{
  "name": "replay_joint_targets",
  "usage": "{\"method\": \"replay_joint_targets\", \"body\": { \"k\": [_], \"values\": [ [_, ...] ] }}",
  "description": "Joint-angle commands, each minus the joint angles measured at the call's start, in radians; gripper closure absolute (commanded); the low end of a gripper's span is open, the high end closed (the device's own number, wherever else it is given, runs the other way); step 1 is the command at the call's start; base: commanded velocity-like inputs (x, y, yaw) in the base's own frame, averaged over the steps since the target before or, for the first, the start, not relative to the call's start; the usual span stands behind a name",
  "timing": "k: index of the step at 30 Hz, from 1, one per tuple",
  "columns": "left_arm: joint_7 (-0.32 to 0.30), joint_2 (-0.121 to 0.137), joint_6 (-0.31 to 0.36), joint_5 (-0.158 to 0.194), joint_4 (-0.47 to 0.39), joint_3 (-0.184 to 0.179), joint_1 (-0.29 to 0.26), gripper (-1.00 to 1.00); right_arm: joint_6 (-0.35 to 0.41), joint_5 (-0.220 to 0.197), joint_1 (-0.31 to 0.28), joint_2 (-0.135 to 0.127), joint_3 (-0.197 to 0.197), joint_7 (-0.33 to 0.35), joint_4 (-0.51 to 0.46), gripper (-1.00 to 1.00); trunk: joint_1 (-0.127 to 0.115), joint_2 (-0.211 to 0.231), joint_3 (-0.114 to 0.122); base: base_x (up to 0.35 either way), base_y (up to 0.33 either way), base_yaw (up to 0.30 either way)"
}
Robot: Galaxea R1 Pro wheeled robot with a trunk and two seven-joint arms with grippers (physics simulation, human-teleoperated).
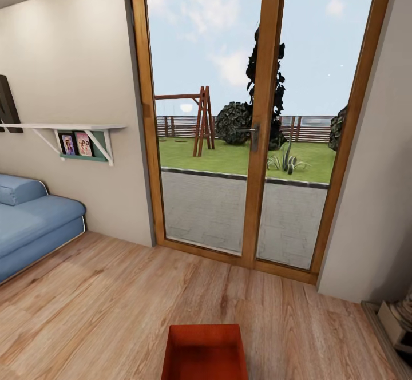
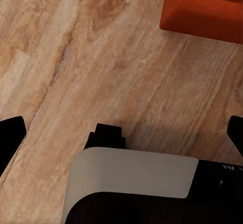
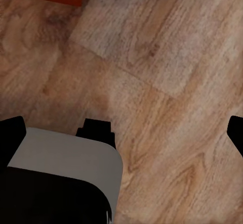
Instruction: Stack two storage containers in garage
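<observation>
A red-orange storage container (image 1: 205,352) sits on the light wood plank floor (image 1: 114,305) of the living room, directly in front of the robot at the bottom of the head view, open side up and empty as far as its visible interior shows; only this one bin can be made out. Beyond it stands a wood-framed glass door (image 1: 254,122) onto a garden, with a blue sofa (image 1: 34,225) to the left beneath a white wall shelf (image 1: 68,128). Both wrist cameras look down at the planks. The left gripper (image 2: 121,133) has its dark fingertips at opposite edges of the picture, so it is spread wide and holds nothing, with a corner of the container near it but apart. The right gripper (image 3: 121,130) is likewise spread and empty, the bin's edge just catching the corner of its view. The likely risk is in the pickup: the bin's walls are plain and straight, so a pinch on one thin wall could let it tilt or slip, and if the two arms close unevenly the bin may skid across the smooth planks instead of lifting.
</observation>
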Motion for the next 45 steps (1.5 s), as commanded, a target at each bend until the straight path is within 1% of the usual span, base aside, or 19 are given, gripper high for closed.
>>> {"method": "replay_joint_targets", "body": {
  "k": [1,20,39,40,41,45],
  "values": [
    [0.001,-0.001,-0.003,0.008,0.001,-0.008,-0.001,-1.00,-0.006,-0.010,-0.001,0.000,0.008,0.001,0.003,-1.00,0.000,-0.001,-0.001,0.000,0.000,0.000],
    [-0.001,-0.002,-0.002,0.009,0.000,-0.007,-0.001,-1.00,-0.006,-0.010,-0.001,0.001,0.010,0.002,0.003,-1.00,0.000,-0.001,-0.001,0.000,0.000,0.000],
    [-0.001,0.001,-0.003,0.008,-0.001,-0.008,-0.001,-1.00,-0.006,-0.012,-0.001,-0.002,0.009,0.002,0.003,-1.00,0.073,-0.134,-0.061,0.000,0.000,0.000],
    [-0.001,0.004,-0.005,0.002,-0.006,-0.014,-0.001,-1.00,-0.007,-0.006,-0.001,-0.005,0.009,0.004,0.003,-1.00,0.073,-0.133,-0.061,0.000,0.000,0.000],
    [-0.001,0.004,-0.005,0.000,-0.008,-0.015,-0.001,-1.00,-0.007,-0.007,-0.001,-0.003,0.009,0.003,0.003,-1.00,0.073,-0.133,-0.061,0.000,0.000,0.000],
    [-0.001,0.004,-0.005,0.003,-0.008,-0.012,-0.001,-1.00,-0.007,-0.008,0.000,-0.002,0.010,0.003,0.003,-1.00,0.073,-0.133,-0.061,0.000,0.000,0.000]
  ]
}}
